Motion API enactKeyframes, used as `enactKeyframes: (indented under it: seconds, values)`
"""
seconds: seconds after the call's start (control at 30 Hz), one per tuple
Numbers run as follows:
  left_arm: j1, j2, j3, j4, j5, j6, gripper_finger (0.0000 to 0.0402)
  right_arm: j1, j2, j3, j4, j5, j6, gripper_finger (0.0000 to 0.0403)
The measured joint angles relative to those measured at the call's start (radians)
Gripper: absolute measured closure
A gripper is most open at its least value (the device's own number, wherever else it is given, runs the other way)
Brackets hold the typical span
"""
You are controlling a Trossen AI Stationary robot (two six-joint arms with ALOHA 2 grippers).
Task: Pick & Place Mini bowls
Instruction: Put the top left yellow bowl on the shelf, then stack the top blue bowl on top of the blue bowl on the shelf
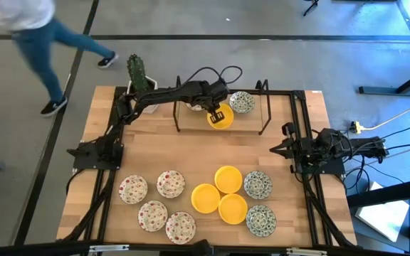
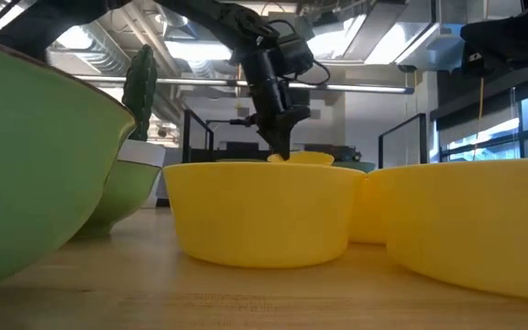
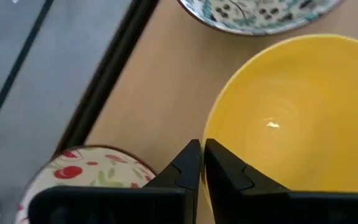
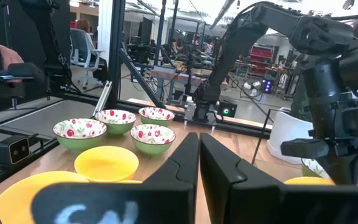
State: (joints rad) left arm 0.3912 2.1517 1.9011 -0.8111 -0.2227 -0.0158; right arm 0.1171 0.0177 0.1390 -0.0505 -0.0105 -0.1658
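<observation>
So the left gripper (image 1: 219,114) is reached out to the far side of the tabletop (image 1: 191,153), sitting right at the rim of a yellow mini bowl (image 1: 221,118). From its wrist camera the two dark fingers (image 3: 188,163) are pinched almost together with just a sliver of a gap, and the yellow bowl's edge runs right up against them (can't honestly tell if the rim is caught between them or just beside them). Next to that bowl there's a green-grey patterned bowl (image 1: 242,102), nearly touching it, and a red-speckled one (image 3: 89,171) just on the other side of the gripper.

The rest of the mini bowls are at the near side: four red-speckled bowls (image 1: 156,203) clustered left of centre, three yellow bowls (image 1: 219,197) bunched up and touching in the middle, and two green-grey bowls (image 1: 259,203) just right of those.

The right gripper (image 1: 275,148) is parked at the right edge of the tabletop, fingers (image 4: 185,168) pressed shut on nothing.

A cactus (image 1: 137,71) stands at the far left corner, and a person (image 1: 41,35) in jeans is on the floor beyond it.
</observation>
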Motion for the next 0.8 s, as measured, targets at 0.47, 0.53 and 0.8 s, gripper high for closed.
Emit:
enactKeyframes:
  seconds: [0.47, 0.53, 0.8]
  values:
    - [-0.009, -0.014, 0.000, -0.003, -0.068, 0.049, 0.0299, 0.000, 0.000, 0.000, 0.000, 0.000, 0.004, 0.0386]
    - [-0.022, -0.045, 0.000, -0.020, -0.060, 0.062, 0.0288, 0.000, 0.000, 0.000, 0.000, 0.000, 0.009, 0.0386]
    - [-0.164, -0.263, 0.000, -0.289, -0.043, 0.020, 0.0310, 0.000, 0.000, 0.000, 0.000, 0.001, 0.022, 0.0386]
